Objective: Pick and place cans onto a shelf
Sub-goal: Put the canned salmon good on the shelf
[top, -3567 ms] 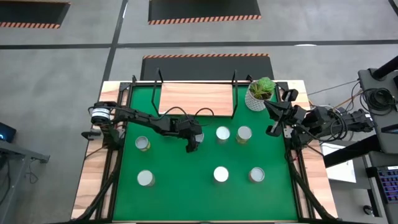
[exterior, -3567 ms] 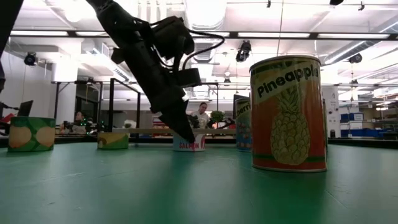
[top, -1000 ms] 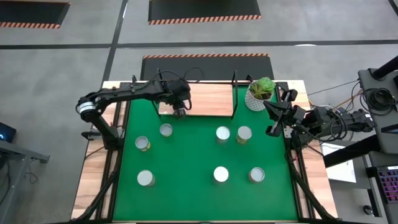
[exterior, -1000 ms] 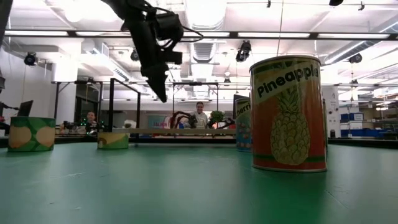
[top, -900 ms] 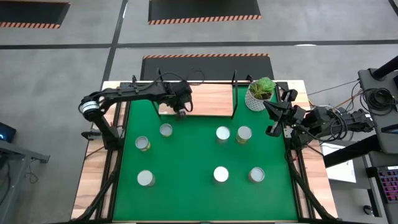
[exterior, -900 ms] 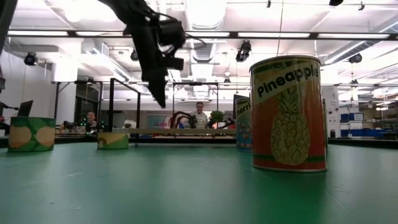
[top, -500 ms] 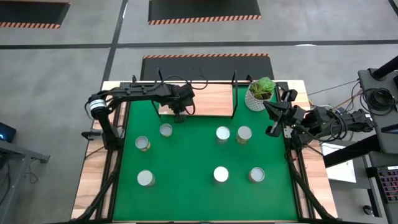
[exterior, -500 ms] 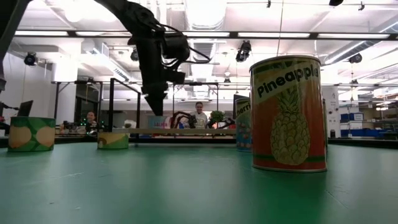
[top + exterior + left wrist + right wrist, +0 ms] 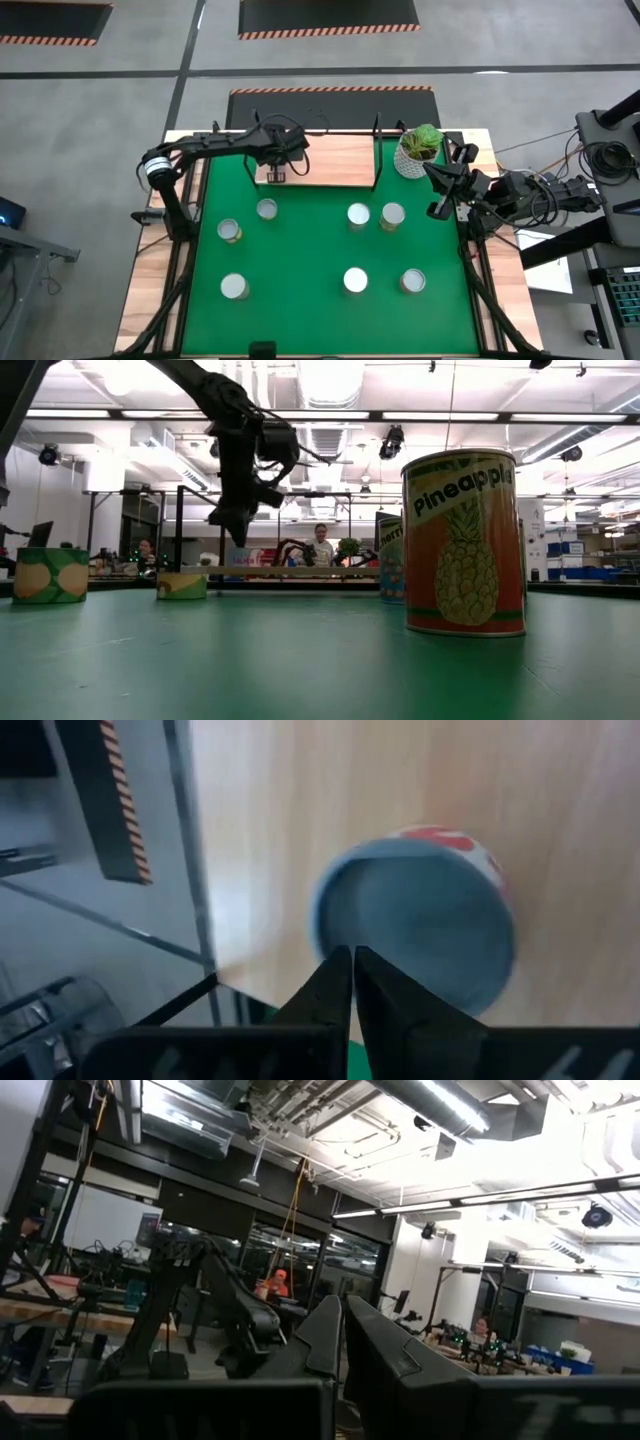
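My left tool (image 9: 275, 174) hangs over the front-left corner of the flat light-wood shelf board with thin black end frames (image 9: 330, 160). In the left wrist view its two dark fingers (image 9: 330, 990) are pressed together, narrow, gripping nothing. Just past them a small round metal can with a red-and-white label (image 9: 415, 925) stands on the wood. It sits near the board's left edge, beside the thin black frame rod (image 9: 185, 840), with little margin on that side. From there to the right-hand frame the board shows as bare wood. In the low view the tool (image 9: 238, 536) hangs above the level of the shelf board.

Seven more silver-topped cans stand on the large green mat (image 9: 300, 250):
- Left group: one just in front of the shelf (image 9: 266, 209), one near it (image 9: 229, 231) and one farther forward (image 9: 234, 287).
- Right group: two side by side (image 9: 358, 215) (image 9: 391, 215), and two well apart from them nearer the front (image 9: 355, 281) (image 9: 412, 281).

A broad lane of open mat runs between the left and right groups.

A white pot with a green plant (image 9: 418, 152) stands just beside the shelf's right frame. My right tool (image 9: 438, 190) waits at the bench's right edge, near that pot. Its fingers (image 9: 325, 1325) are closed narrow and point out into the room.
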Action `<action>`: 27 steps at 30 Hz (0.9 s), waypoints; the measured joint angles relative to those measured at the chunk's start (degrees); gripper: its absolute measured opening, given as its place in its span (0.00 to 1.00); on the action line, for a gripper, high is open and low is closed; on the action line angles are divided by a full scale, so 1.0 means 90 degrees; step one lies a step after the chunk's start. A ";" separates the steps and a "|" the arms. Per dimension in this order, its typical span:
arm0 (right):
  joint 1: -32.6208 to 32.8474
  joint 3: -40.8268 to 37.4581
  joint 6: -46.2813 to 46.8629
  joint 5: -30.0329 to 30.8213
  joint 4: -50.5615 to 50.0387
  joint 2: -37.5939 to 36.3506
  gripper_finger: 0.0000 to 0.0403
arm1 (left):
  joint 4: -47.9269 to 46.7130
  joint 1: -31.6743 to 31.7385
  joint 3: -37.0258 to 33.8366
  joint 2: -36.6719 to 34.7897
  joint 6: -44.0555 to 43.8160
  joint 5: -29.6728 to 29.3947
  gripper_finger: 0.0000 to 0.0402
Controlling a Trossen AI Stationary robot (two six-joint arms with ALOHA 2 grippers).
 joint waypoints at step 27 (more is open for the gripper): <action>0.0002 0.0034 -0.0016 0.0002 -0.0095 0.0000 0.03 | -0.0175 -0.0007 -0.0112 -0.0035 -0.1553 0.0832 0.00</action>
